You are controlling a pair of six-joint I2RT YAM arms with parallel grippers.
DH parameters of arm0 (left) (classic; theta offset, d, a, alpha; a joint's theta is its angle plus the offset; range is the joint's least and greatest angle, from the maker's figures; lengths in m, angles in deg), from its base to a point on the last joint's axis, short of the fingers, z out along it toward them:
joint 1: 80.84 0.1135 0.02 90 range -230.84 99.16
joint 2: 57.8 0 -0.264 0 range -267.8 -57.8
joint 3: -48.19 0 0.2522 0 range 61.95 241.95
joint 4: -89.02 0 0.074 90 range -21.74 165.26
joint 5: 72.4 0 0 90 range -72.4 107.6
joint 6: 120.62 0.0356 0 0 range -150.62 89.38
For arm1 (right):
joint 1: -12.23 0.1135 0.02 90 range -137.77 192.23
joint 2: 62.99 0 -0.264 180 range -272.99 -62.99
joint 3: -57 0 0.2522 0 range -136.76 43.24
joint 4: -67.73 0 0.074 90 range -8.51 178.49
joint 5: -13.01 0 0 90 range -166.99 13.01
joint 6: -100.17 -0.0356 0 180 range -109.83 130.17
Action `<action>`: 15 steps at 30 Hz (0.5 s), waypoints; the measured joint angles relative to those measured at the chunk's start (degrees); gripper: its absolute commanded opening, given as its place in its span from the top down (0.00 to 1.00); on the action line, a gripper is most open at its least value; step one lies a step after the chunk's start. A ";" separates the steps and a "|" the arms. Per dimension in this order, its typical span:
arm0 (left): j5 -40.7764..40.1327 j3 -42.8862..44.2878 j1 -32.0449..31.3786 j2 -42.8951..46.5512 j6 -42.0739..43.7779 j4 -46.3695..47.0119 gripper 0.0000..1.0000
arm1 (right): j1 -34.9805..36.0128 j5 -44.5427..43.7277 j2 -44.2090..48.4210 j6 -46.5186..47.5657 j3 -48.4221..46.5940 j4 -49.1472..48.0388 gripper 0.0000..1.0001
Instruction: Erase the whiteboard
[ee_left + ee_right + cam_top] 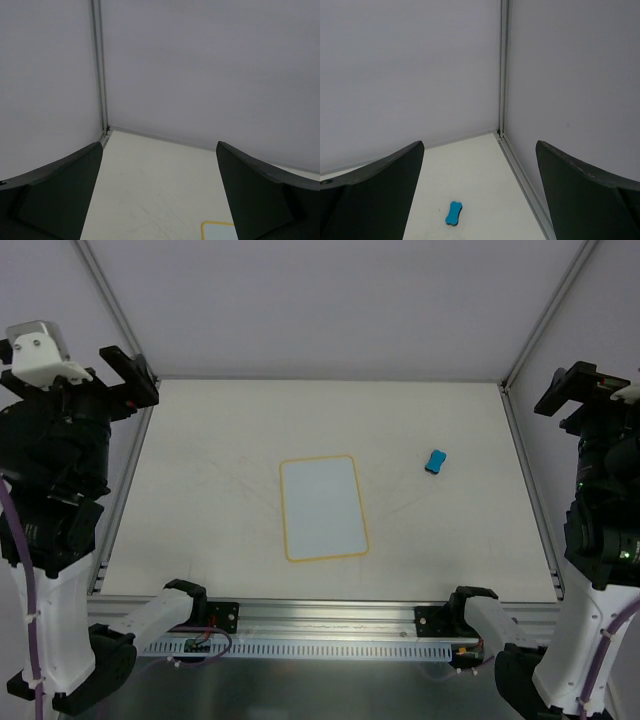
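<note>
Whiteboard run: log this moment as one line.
whiteboard: flat, no writing visible | eraser: right of it, apart | left claw: open, empty, raised | right claw: open, empty, raised

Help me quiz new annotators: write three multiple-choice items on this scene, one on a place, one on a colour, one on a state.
1. Where does the eraser lie relative to the whiteboard?
A. on it
B. on the table to its right, apart
C. under it

2. What colour is the whiteboard's rim?
A. red
B. yellow-orange
C. green

3. How do the left gripper and right gripper stand?
A. both open, empty
B. both shut
C. left shut, right open

Answers:
1 B: the top view shows bare table between the two.
2 B: a thin yellow-orange line frames the board.
3 A: each wrist view shows jaws wide apart with nothing between.
</note>
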 measured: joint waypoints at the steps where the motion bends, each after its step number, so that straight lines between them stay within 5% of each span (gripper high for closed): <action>1: -0.59 0.50 0.00 1.14 0.76 0.00 0.01 | 0.00 0.22 1.25 0.26 0.55 -0.72 0.01; 15: -1.07 3.72 0.00 6.54 3.63 -0.55 0.01 | 0.00 1.70 5.81 1.38 5.29 -3.67 0.01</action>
